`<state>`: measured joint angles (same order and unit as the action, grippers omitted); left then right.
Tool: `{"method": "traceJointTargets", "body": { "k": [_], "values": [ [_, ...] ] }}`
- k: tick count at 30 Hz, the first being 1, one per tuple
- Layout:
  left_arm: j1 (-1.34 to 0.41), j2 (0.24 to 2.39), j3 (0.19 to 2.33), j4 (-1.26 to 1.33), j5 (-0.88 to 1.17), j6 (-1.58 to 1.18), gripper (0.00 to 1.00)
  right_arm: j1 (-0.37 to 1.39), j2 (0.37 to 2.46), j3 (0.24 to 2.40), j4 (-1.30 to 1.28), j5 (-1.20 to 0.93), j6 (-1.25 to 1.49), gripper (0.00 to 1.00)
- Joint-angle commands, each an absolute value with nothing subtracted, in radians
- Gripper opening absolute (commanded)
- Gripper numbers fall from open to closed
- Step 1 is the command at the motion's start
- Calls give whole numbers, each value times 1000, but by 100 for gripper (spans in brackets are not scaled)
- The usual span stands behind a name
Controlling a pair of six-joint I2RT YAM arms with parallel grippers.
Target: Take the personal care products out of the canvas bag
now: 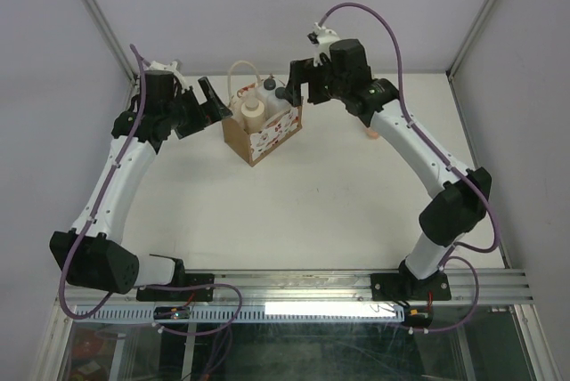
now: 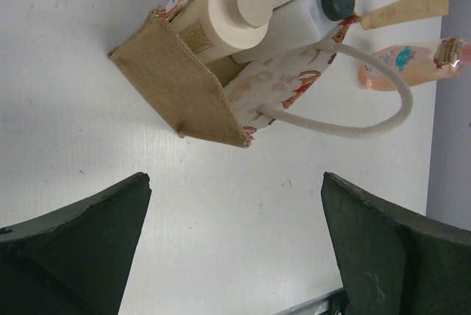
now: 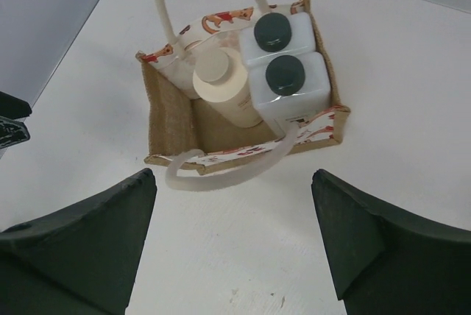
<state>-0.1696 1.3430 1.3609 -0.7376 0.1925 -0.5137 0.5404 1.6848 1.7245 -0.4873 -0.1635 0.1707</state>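
The canvas bag [image 1: 237,136] stands upright at the table's far middle, with one pale handle up. Inside it stand a cream bottle [image 1: 252,113] and two white bottles with dark caps [image 3: 285,74]. My left gripper [image 1: 214,103] is open and empty, just left of the bag; in its wrist view [image 2: 234,182] the bag's brown side [image 2: 180,83] lies ahead. My right gripper [image 1: 301,87] is open and empty above the bag's right rim [image 3: 234,175]. An orange-pink bottle [image 2: 412,65] and a tan tube [image 2: 405,6] stand on the table beyond the bag.
The orange-pink bottle peeks out under my right arm [image 1: 372,134]. Grey walls close the table's back and sides. A metal rail [image 1: 303,287] runs along the near edge. One bag handle [image 3: 221,175] hangs over the near rim.
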Motion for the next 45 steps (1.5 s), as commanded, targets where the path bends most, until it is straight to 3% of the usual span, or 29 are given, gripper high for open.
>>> {"method": "traceJointTargets", "body": {
  "k": [1,10,16,21,32,45],
  "values": [
    [-170,1264,1352,-711,195,-519,99,597,1719,1805,-503,-161,148,89],
    [-171,1290,1366,-734,181,-453,99,688,1995,2177,-638,-55,113,85],
    [-169,1299,1394,-749,101,-415,99,738,2107,2230,-588,31,198,73],
    [-168,1328,1430,-787,69,-384,99,759,2156,2210,-586,109,230,70],
    [-167,1349,1452,-808,62,-348,99,818,2312,2304,-597,391,243,77],
    [-167,1343,1490,-839,48,-308,99,819,2465,2394,-504,430,222,84]
  ]
}}
